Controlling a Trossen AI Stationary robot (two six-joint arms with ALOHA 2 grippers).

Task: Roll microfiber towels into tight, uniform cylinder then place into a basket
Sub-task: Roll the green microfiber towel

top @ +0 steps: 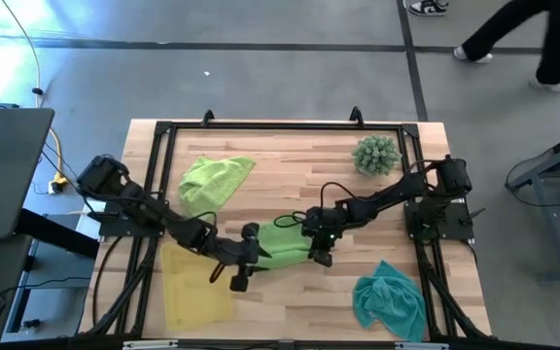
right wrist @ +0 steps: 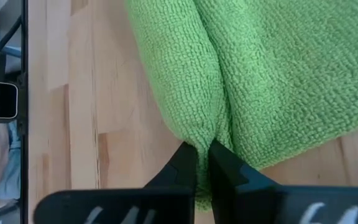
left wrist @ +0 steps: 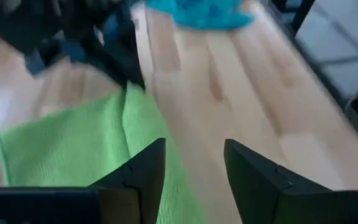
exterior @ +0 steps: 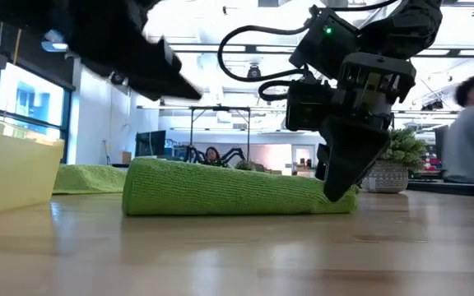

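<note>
A lime green microfiber towel (top: 285,243), loosely rolled, lies lengthwise on the wooden table at its middle (exterior: 229,189). My right gripper (right wrist: 202,155) is shut on the roll's right end (exterior: 344,185). My left gripper (left wrist: 194,180) hovers open just above the roll's left end (top: 253,258), with bare table showing between its fingers. A second lime green towel (top: 212,180) lies crumpled at the far left. A teal towel (top: 389,297) lies bunched at the near right. The yellow basket (top: 197,282) sits at the near left, under my left arm. My right gripper pinches a bunched ridge of cloth at the roll's right end (right wrist: 202,140) between its two fingertips. The fingers (exterior: 348,164) slant down from above. The towel lies along the table, slack, with its end gathered into the pinch.
A spiky green plant (top: 377,156) stands at the far right of the table. A black frame (top: 280,124) runs around the tabletop. Bare wood lies between the roll and the teal towel. People show in the room beyond the table.
</note>
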